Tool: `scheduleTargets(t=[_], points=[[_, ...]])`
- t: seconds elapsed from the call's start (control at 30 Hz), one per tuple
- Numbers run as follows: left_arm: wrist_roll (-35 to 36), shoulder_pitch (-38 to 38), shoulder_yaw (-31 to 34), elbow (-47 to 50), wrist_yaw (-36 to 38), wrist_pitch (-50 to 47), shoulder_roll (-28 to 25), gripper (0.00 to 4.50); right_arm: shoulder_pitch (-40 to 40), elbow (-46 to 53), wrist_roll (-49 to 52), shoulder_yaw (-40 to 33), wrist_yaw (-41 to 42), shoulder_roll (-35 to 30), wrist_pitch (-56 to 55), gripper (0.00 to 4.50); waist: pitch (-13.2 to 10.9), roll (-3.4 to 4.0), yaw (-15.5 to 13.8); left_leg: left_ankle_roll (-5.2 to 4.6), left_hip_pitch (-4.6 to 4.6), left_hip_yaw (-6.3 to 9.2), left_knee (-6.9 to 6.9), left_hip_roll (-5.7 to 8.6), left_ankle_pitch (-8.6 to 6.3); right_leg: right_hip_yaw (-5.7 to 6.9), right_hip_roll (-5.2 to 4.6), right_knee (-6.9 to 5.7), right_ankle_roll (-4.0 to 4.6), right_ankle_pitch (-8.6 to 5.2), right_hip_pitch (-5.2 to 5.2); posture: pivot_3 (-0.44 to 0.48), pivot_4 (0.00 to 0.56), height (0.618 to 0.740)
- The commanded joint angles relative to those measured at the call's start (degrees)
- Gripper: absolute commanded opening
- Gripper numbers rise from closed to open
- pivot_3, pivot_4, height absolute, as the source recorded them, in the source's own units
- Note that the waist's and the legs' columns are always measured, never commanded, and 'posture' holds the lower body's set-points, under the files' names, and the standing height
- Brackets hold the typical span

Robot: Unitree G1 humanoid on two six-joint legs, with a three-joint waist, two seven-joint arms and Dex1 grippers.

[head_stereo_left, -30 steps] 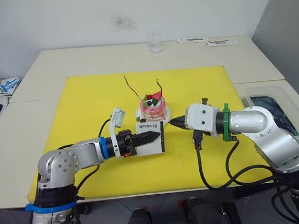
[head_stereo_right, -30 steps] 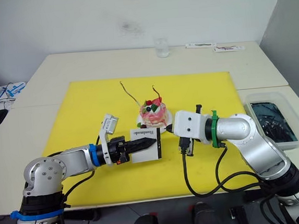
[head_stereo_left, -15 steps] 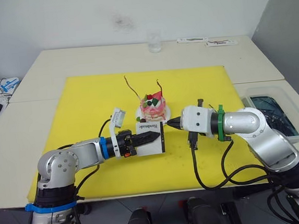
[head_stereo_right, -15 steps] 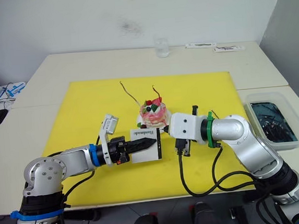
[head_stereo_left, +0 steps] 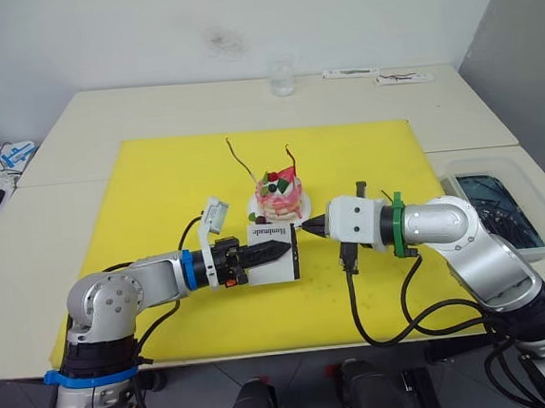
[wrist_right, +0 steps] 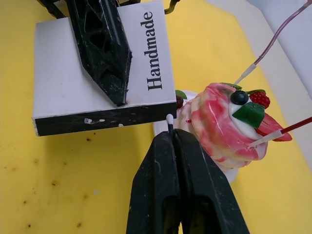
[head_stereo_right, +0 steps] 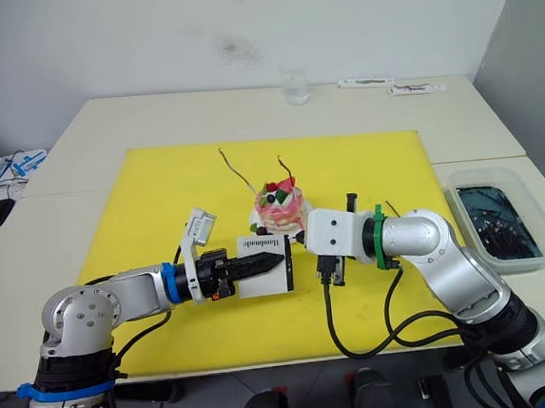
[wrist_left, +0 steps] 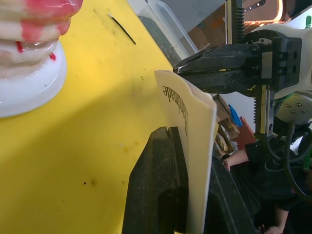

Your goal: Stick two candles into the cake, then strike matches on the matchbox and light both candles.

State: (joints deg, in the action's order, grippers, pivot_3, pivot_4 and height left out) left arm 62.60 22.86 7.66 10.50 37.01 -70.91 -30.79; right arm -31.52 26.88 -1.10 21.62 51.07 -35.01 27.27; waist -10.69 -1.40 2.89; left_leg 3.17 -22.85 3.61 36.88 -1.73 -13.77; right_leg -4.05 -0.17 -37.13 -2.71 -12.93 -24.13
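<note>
White matchbox [wrist_right: 97,73] was gripped upright by the left tool [head_stereo_left: 275,250], in front of the cake [head_stereo_left: 279,193]. A match [wrist_right: 169,123] was pinched in the closed right tool [wrist_right: 171,138], its pale tip at the box's black strip. Both candles [head_stereo_left: 239,161] stood in the cake.

White matchbox [wrist_right: 100,87] upright beside candle-topped cake [wrist_right: 225,126] (match [wrist_right: 169,123] perhaps touching).

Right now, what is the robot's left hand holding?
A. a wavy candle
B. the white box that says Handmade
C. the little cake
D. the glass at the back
B. The left hand is clamped on the white matchbox with "Handmade" printed on it, holding it up beside the cake, while the right hand brings a match to the box's black strip.
</note>
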Motion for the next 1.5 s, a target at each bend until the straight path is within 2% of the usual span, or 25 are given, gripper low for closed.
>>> scheduleTargets(t=[0.03, 0.3, 0.47, 0.67, 0.87, 1.5], points=[[0.1, 1.3, -0.4, 1.2, 1.6, 0.8, -0.2, 0.00, -1.0, 2.2, 0.5, 0.5, 1.3, 0.3, -1.9, 0.02, 0.0, 0.00, 0.0, 0.00, 0.00, 0.00, 0.00, 0.00, 0.00, 0.00, 0.00, 0.00, 0.00, 0.00, 0.00, 0.000, 0.150, 0.740], [0.2, 3.1, -0.1, 0.5, 2.6, 0.7, 0.0, 0.00, 0.4, 3.3, 0.4, 1.9, 3.8, -1.1, -2.5, 0.02, 0.0, 0.00, 0.0, 0.00, 0.00, 0.00, 0.00, 0.00, 0.00, 0.00, 0.00, -0.01, 0.00, 0.00, 0.00, 0.000, 0.150, 0.740], [0.0, 3.5, 1.3, -0.4, 4.2, 0.5, -2.9, 0.00, 0.6, 3.0, 0.5, 1.5, 4.9, -2.1, -3.4, 0.02, 0.0, 0.00, 0.0, 0.00, 0.01, 0.00, 0.00, 0.00, 0.00, 0.00, 0.00, -0.01, 0.00, 0.00, 0.00, 0.000, 0.150, 0.740], [-1.9, 0.7, 0.2, -0.7, 6.9, 0.9, -6.9, 0.00, -0.7, 2.3, 1.9, -2.4, 3.9, -1.4, -2.9, 0.02, 0.0, 0.00, 0.1, 0.00, 0.01, -0.01, -0.01, 0.00, 0.00, 0.00, 0.00, 0.00, 0.04, -0.02, -0.01, 0.000, 0.150, 0.740], [-2.2, -0.1, 0.0, -0.2, 7.0, 1.0, -6.5, 0.00, -0.4, 1.5, 2.3, -4.4, 3.4, -1.8, -3.2, 0.02, 0.0, -0.01, 0.0, 0.00, 0.00, 0.01, 0.00, 0.00, 0.00, 0.01, 0.00, -0.01, 0.05, -0.03, 0.00, 0.000, 0.150, 0.740], [-3.0, -1.0, 0.2, 0.0, 6.3, 1.4, -6.1, 0.00, -1.8, 0.6, 2.0, -3.6, 1.3, 0.2, -2.7, 0.02, 0.0, -0.01, 0.0, 0.00, 0.00, 0.00, 0.00, 0.00, 0.00, 0.00, 0.00, -0.01, 0.02, -0.01, -0.01, 0.000, 0.150, 0.740]])
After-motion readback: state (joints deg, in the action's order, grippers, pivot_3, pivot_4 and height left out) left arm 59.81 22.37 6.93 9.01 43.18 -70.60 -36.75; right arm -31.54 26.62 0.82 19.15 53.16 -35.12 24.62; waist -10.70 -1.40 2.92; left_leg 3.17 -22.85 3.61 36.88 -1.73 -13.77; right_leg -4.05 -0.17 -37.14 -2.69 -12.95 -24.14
